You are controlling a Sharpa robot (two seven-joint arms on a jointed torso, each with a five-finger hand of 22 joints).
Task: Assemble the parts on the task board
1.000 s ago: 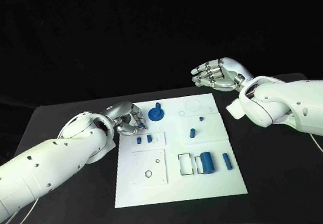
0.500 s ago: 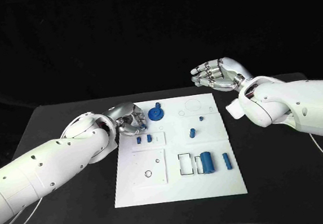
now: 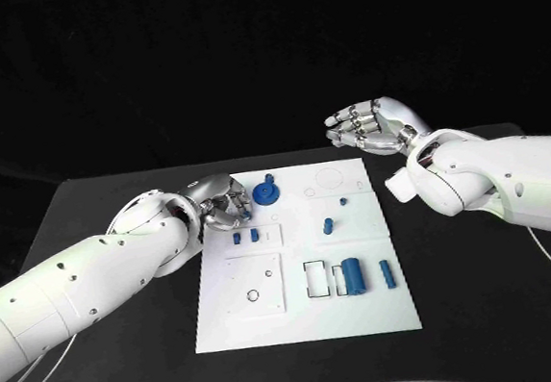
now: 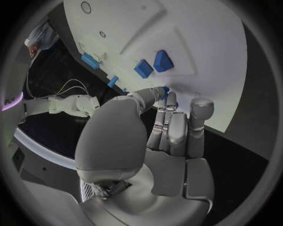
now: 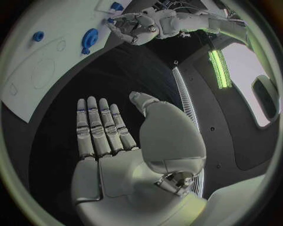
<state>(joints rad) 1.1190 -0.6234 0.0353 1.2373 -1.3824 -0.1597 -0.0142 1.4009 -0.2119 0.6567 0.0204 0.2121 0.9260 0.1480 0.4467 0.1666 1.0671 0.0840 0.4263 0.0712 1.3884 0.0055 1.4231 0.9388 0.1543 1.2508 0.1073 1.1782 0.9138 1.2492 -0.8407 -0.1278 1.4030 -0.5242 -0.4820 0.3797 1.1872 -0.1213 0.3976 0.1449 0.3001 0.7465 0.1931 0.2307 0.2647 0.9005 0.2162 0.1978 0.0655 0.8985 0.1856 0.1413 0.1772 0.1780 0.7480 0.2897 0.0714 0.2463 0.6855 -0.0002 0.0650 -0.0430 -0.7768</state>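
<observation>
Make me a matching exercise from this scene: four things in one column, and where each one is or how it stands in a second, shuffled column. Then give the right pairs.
Things
1. left hand
2. right hand
3. round blue part
4. large blue cylinder

Places or states
A. lies in the task board's near right part, beside a thinner blue bar
B. raised off the board's far right corner, fingers apart, holding nothing
C. at the board's far left corner, fingers curled in
D. on the far part of the board, just right of the left hand

Pairs: 1-C, 2-B, 3-D, 4-A
</observation>
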